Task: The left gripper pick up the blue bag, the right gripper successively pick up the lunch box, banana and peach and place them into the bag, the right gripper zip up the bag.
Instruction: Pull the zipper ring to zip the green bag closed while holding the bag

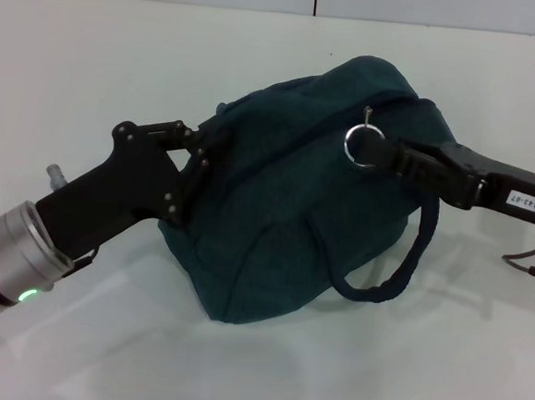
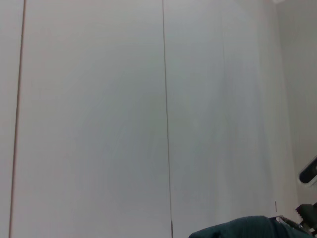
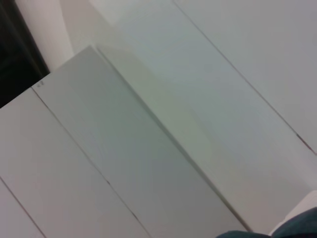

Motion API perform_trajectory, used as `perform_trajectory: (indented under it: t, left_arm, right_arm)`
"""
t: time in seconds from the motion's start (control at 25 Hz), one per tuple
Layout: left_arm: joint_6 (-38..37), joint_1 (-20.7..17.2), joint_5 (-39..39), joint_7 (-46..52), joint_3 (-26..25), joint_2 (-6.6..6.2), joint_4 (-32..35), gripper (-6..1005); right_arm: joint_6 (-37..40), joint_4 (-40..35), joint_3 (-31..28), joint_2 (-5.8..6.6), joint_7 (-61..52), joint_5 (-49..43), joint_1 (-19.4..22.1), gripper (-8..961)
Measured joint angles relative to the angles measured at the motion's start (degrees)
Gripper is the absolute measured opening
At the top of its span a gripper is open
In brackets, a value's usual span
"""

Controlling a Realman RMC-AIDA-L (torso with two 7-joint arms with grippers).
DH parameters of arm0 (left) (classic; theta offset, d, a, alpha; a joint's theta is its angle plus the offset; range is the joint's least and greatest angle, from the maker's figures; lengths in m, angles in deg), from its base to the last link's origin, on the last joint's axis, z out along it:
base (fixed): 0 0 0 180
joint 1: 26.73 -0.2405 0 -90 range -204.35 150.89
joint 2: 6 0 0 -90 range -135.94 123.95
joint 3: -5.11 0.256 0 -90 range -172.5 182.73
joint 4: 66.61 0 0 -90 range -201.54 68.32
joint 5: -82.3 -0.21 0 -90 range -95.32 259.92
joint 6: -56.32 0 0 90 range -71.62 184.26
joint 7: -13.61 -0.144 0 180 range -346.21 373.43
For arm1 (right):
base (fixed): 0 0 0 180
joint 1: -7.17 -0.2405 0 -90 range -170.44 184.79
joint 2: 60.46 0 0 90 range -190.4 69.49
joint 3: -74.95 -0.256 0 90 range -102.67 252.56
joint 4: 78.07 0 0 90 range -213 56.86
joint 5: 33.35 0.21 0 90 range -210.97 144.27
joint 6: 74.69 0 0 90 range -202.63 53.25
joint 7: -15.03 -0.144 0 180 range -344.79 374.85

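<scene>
The blue bag [image 1: 294,211] sits at the centre of the white surface [image 1: 93,66]. The left claw [image 1: 199,162] pinches its fabric at 9 o'clock. The right claw [image 1: 371,151] is closing on the zipper ring [image 1: 358,142] at 1 o'clock.

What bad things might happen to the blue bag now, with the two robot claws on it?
The right end effector sits at the small metal ring pull on the blue bag; such a thin ring might slip free, leaving the zipper part open. The left end effector holds the bag only at one end, so a hard pull could tug the soft fabric loose or tip the bag. The rope handle dangles below the right arm and might snag.
</scene>
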Motion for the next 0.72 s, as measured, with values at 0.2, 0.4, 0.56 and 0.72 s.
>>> perform_trajectory:
  t: [0.2,0.4,0.56,0.72]
  left_arm:
    - [0.00,0.00,0.00,0.00,0.00,0.00,0.01,48]
    - [0.00,0.00,0.00,0.00,0.00,0.00,0.01,48]
    - [0.00,0.00,0.00,0.00,0.00,0.00,0.01,48]
    - [0.00,-0.01,-0.01,0.01,0.01,0.00,0.00,48]
  right_arm:
    - [-1.25,0.01,0.26,-0.18,0.97,0.01,-0.12,214]
    - [-1.55,0.00,0.22,-0.26,3.35,0.01,0.18,203]
    - [-1.12,-0.09,-0.10,-0.07,5.13,0.60,1.16,91]
    - [-0.86,-0.44,-0.19,0.18,7.81,2.78,2.59,18]
